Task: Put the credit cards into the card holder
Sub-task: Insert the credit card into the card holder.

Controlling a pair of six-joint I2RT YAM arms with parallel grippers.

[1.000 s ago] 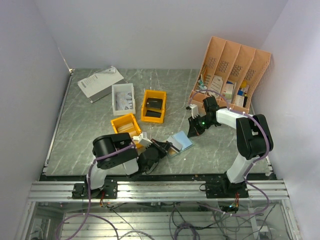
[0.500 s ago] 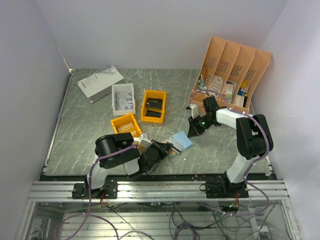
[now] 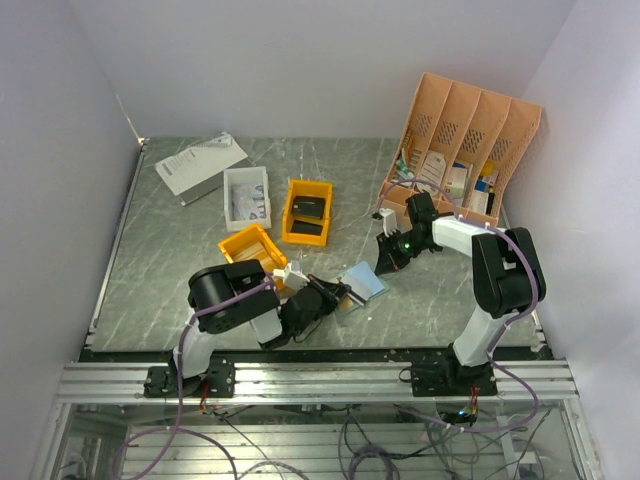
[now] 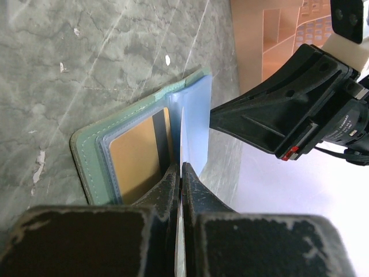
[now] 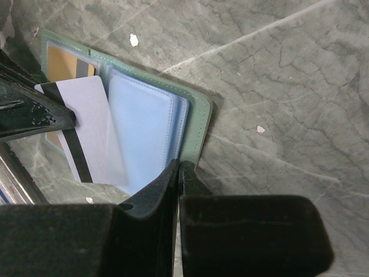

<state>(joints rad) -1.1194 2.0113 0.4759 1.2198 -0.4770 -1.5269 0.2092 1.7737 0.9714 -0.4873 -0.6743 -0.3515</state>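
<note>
The card holder (image 3: 362,282) lies open on the table, grey-green outside (image 5: 199,124) with light blue pages (image 5: 144,124) and a tan card in its left pocket (image 4: 135,153). My left gripper (image 3: 337,296) is shut on a pale credit card with a black stripe (image 5: 92,130). The card is edge-on in the left wrist view (image 4: 181,133) and reaches over the holder's left half. My right gripper (image 3: 384,264) is shut on the holder's right edge (image 5: 179,164) and also shows in the left wrist view (image 4: 288,109).
A peach desk organiser (image 3: 460,150) stands at the back right. Two yellow bins (image 3: 306,212) (image 3: 250,245), a white bin (image 3: 247,197) and a white box (image 3: 200,165) sit behind and to the left of the holder.
My left gripper has moved slightly right and away with the card, closer over the open holder. The right gripper has not moved.
</note>
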